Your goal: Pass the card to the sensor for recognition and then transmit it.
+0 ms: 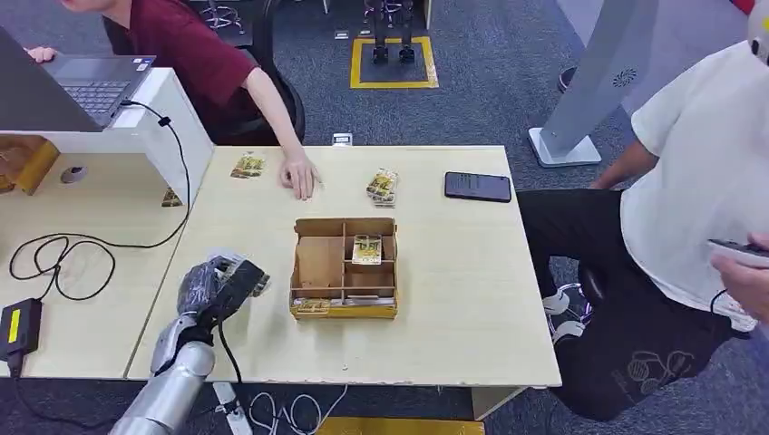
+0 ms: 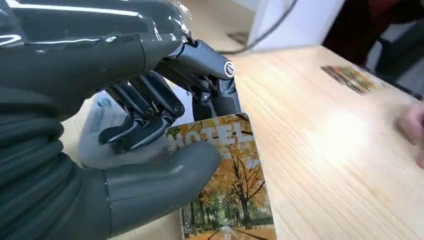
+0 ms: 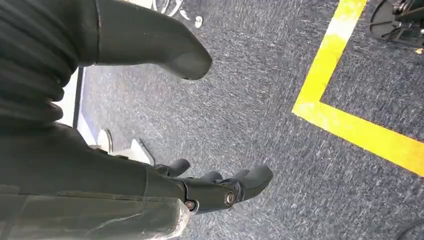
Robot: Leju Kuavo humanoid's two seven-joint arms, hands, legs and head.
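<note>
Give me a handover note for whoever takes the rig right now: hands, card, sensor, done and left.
Left hand: holds a hotel card with an autumn-tree print between thumb and fingers, low over the table, left of the cardboard tray.
Right hand: hangs over the carpet, fingers apart, holding nothing.
More cards: in the tray, a stack beyond it, and one by a person's hand.
Phone lies at the table's far right.
Done: card picked. Left: sensor pass, then handover. I cannot tell which item is the sensor.
</note>
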